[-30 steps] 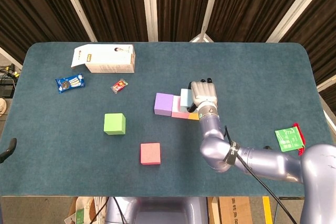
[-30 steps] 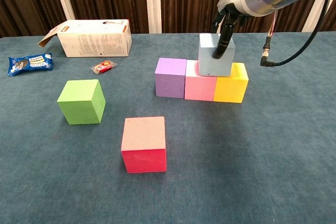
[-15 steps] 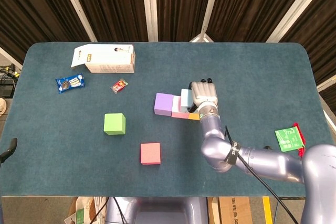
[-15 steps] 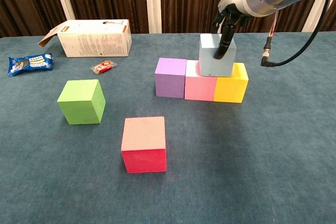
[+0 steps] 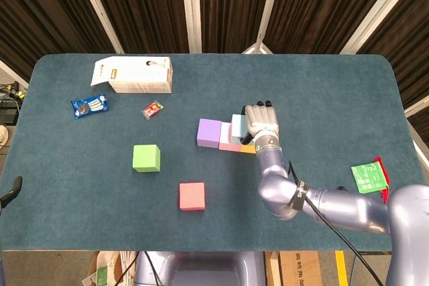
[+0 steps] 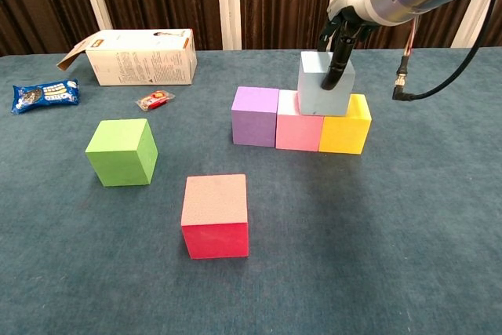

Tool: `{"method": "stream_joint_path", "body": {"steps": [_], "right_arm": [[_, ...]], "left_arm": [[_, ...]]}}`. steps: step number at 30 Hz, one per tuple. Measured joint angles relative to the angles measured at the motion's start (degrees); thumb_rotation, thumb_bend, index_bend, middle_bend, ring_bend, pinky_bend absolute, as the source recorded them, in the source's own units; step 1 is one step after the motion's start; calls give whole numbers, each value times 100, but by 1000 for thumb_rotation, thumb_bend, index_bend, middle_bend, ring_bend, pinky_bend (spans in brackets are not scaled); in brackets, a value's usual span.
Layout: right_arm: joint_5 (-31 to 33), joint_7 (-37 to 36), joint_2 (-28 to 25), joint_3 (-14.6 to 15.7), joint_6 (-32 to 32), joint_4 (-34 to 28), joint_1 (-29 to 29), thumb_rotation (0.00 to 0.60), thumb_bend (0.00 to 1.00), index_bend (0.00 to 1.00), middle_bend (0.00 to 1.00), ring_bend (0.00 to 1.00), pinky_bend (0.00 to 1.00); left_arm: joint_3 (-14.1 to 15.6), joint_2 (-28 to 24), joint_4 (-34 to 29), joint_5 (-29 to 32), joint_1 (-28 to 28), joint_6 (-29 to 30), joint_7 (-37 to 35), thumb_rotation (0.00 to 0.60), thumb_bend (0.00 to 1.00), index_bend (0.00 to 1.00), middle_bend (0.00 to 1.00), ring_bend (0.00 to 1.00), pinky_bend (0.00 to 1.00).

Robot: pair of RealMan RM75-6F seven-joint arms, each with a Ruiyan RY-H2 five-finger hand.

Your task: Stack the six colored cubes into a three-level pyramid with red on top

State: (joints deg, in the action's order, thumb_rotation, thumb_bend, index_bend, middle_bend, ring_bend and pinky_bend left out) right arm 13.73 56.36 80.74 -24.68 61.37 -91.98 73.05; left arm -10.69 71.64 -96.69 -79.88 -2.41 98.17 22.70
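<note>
The right robot hand is staying on the light blue cube, grasping it with dark fingers running down its front face, and almost nothing is changing over the last second: the cube is sitting a touch further toward 3 o'clock than a second ago, and the hand is shifting with it by the same hair. The light blue cube is resting on the second level, straddling the seam between the pink cube and the yellow cube, though its footing is looking slightly crooked. The purple cube is touching the pink one at 9 o'clock, so the bottom row of three is standing complete on the surface.

That small nudge is reading as a final squaring-up of the fourth cube before letting go, not a new step. Two placements are remaining: the green cube, lying well apart at 9 o'clock of the row, is wanted beside the light blue one over the purple-pink seam, and the red cube, sitting at about 7 o'clock of the row, is wanted on top. The left robot hand is just showing at the left edge of the head view.
</note>
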Motion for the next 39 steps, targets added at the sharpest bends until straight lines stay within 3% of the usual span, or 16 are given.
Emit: {"method": "stream_joint_path", "body": {"steps": [19,39], "right_arm": [[49,23,-23,56,-86,2,11,600,303,227,216,58,0],[197,139,-169,124,-144,-147,59,600,302,204,188,25,0]], "left_arm": [[-19,18,4,45,-4,-4,36,600,335,43,0,0,0],[-18,45,11,49,-13,-4,76,600,335,37,0,0,0]]}}
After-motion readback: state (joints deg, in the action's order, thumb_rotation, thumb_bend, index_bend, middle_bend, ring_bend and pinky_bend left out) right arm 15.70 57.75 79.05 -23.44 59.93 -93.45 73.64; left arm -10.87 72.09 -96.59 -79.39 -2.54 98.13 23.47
